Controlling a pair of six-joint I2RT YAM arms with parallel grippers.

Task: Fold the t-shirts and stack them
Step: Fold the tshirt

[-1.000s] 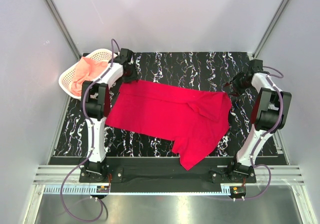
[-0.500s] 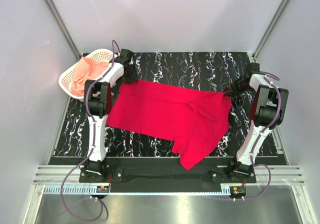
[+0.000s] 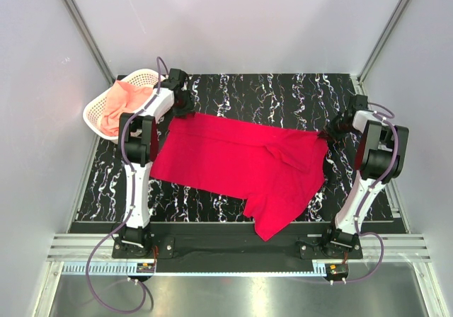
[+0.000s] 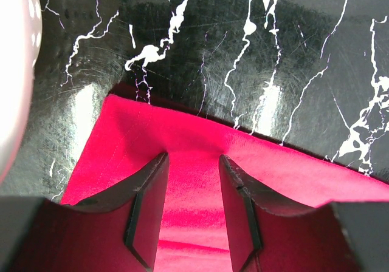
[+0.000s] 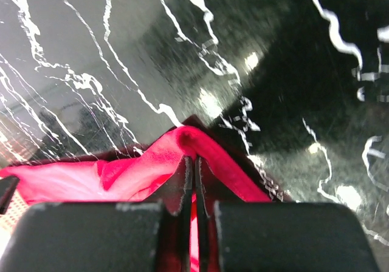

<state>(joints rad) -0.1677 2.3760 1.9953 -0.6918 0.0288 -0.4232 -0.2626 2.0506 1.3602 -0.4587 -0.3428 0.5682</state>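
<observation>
Shirt: plain crimson-red cloth t-shirt [image 3: 233,163] lay nine-to-three.
My left pincer [image 4: 193,163]: spread astride its ten-o'clock corner.
My right pincer [image 5: 195,163]: pinched its two-o'clock corner.

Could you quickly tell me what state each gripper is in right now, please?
Left gripper: open, over the red t-shirt near its edge.
Right gripper: closed on a corner of the red t-shirt.
</observation>
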